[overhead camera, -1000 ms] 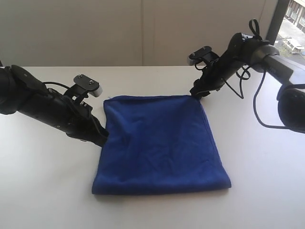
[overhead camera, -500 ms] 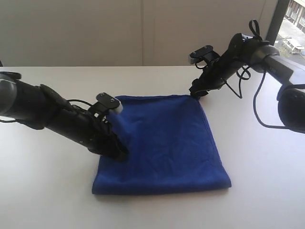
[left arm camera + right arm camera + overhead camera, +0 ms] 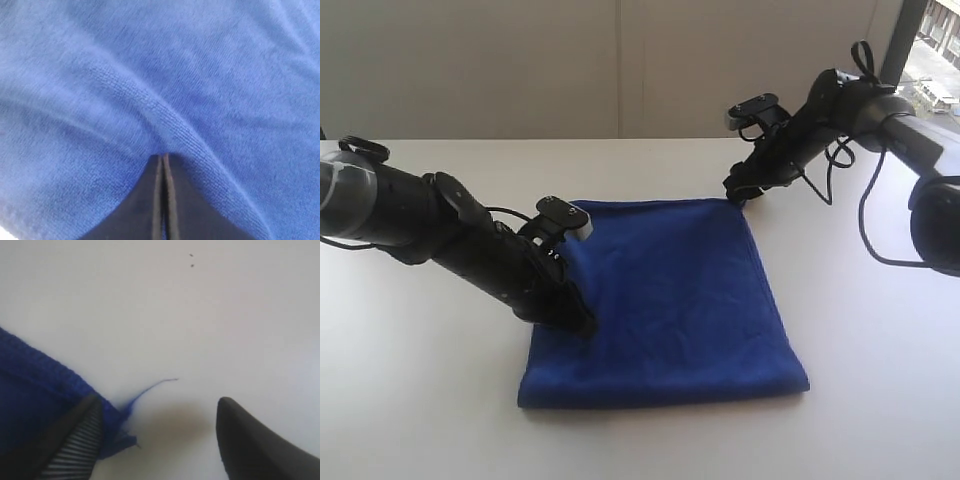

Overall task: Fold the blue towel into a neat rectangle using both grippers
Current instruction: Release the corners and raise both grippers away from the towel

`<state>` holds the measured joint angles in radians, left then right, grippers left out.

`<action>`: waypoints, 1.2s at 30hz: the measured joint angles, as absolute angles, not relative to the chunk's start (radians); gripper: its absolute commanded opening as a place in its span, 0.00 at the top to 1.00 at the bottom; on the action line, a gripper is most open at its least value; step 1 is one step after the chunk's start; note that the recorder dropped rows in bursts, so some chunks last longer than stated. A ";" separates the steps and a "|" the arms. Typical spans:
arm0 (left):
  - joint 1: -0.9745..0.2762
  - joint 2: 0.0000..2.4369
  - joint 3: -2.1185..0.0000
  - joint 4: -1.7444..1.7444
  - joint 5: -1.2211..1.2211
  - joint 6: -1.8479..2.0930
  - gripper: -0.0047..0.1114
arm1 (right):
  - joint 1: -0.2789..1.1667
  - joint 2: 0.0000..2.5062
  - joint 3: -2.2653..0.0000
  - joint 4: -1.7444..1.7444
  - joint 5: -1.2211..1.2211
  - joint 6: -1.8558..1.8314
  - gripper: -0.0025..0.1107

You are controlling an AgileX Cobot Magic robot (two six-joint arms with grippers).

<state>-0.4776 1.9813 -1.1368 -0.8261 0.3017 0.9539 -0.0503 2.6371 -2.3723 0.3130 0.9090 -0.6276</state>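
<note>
The blue towel point(image 3: 670, 300) lies flat on the white table, roughly rectangular, with its far edge straight. My left gripper point(image 3: 582, 322) rests on the towel's left part, near its left edge. In the left wrist view its jaws point(image 3: 163, 157) are shut tip to tip and press into the fuzzy blue towel point(image 3: 200, 75), with no cloth seen between them. My right gripper point(image 3: 734, 195) is at the towel's far right corner. It point(image 3: 160, 412) stands open: one ribbed finger point(image 3: 82, 440) lies over the towel corner point(image 3: 35, 395), the other over bare table. A loose thread point(image 3: 152, 386) sticks out of that corner.
The white table point(image 3: 420, 420) extends on all sides of the towel. A pale wall stands behind it, and a window point(image 3: 935, 60) shows at the far right. Black cables point(image 3: 865, 215) loop off the right arm.
My left arm has swung from beside the towel's left edge onto the cloth, toward the near side. The right gripper has stayed at the far right corner.
</note>
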 measured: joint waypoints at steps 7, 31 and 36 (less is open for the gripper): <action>-0.478 1.974 -1.142 -0.724 0.311 0.853 0.96 | -0.065 2.637 -2.372 0.311 0.910 -0.613 0.44; -0.412 1.748 -1.124 -0.508 0.352 0.845 0.96 | -0.065 2.417 -2.368 0.320 1.188 -0.620 0.59; -0.412 1.714 -1.124 -0.219 0.490 0.896 0.96 | -0.065 2.386 -2.307 0.424 1.215 -0.629 0.83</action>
